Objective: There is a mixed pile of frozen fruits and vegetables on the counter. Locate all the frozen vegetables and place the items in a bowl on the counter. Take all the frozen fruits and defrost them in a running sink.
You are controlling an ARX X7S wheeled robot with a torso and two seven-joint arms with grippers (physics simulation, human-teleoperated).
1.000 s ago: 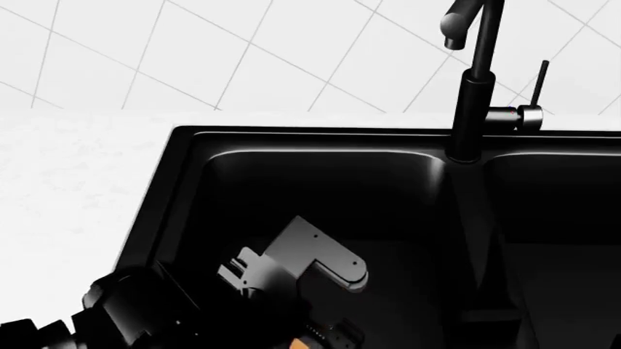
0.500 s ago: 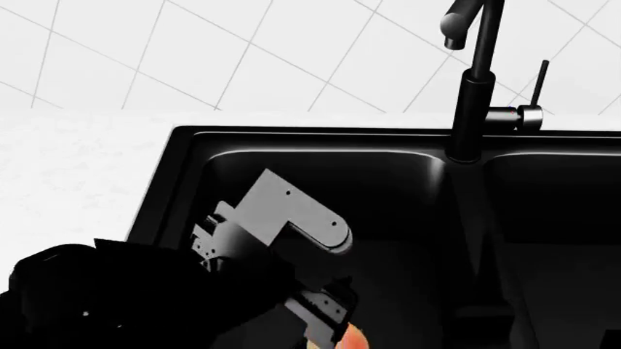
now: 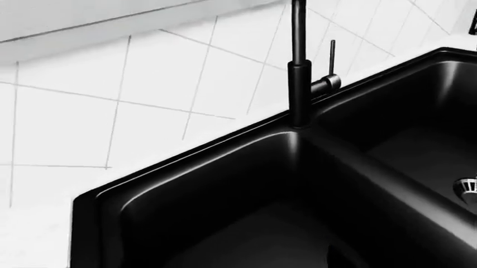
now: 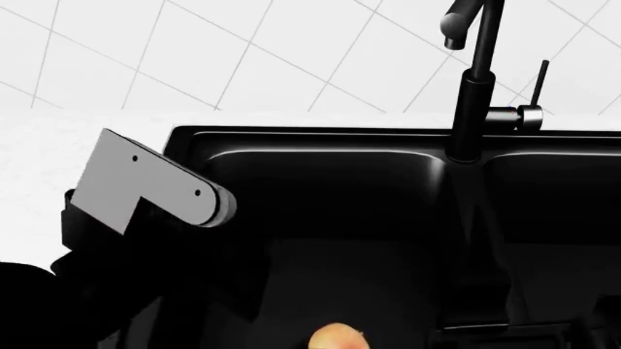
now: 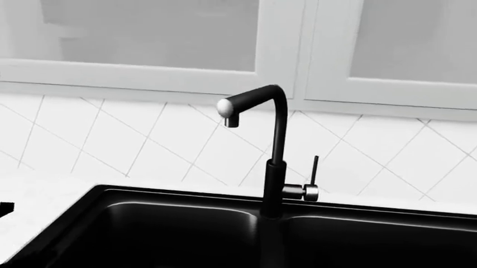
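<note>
Head view — fruit in the left basin, tap apparently dry.
Head view shows a peach-coloured fruit [image 4: 335, 338] low in the sink [image 4: 321, 142], the left arm [image 4: 145, 193] clear of it, its claw not holding it. Left wrist view: faucet [image 3: 300, 72] — no water seen. Right wrist view: lever [image 5: 313, 170] upright; right claw unseen. Risk: fruit never defrosts if the lever stays untouched.

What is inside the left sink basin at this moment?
In the head view, one peach-orange item lies on the floor of the left basin, cut by the frame edge. The left arm covers the basin's near-left part, so anything there is hidden. No water visible.
</note>
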